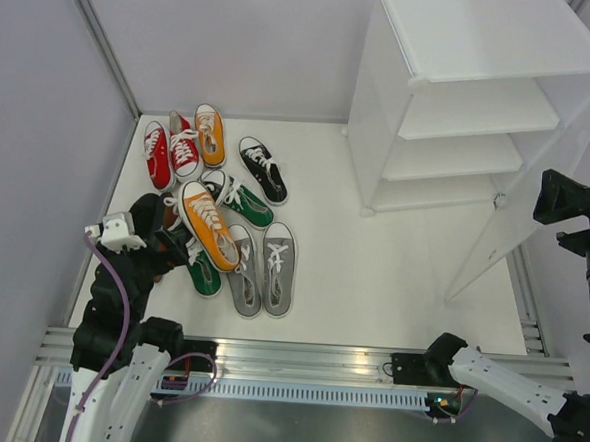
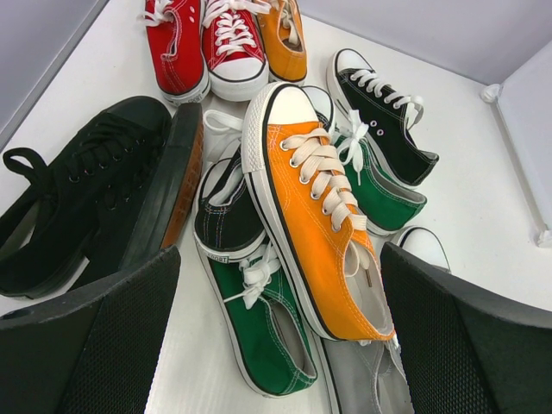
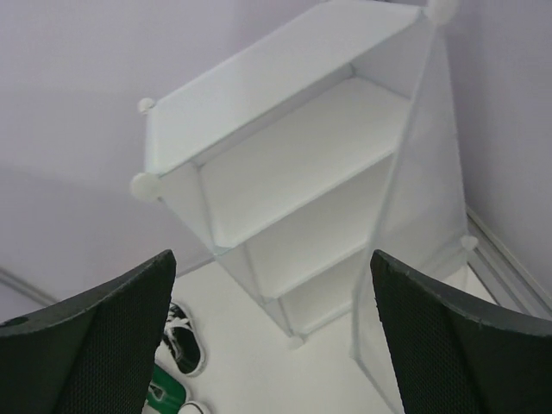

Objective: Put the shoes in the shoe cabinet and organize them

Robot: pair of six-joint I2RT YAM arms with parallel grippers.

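Orange canvas tops the heap: one orange sneaker [image 2: 315, 203] lies diagonally across the pile, toe cap towards the far left and heel towards the near right. It rests on a green shoe [image 2: 263, 323] and a black-and-white one whose toe is buried beneath it. Under the left gripper [image 2: 280, 259], whose claw hangs spread wide with nothing in it, an all-black sneaker [image 2: 95, 198] lies tipped on its side, with the edge of its sole turned up. The arm partly hides it in the top view.

Two red sneakers [image 1: 171, 153] lie side by side at the far left, long axes running near to far, one toe towards the arms and the other away. A second orange shoe [image 1: 210, 136] sits just beside them; which way it points is hard to make out. The grey pair [image 1: 262, 269] lies parallel at the near side of the heap on the white table [image 1: 372, 276], toes away from the arms.

Well apart, at the far right, the shoe cabinet [image 1: 483, 92] stands upright, open front towards the arms, top cut off by the frame. The right gripper [image 3: 272, 259] faces it, fingers wide apart and holding nothing.
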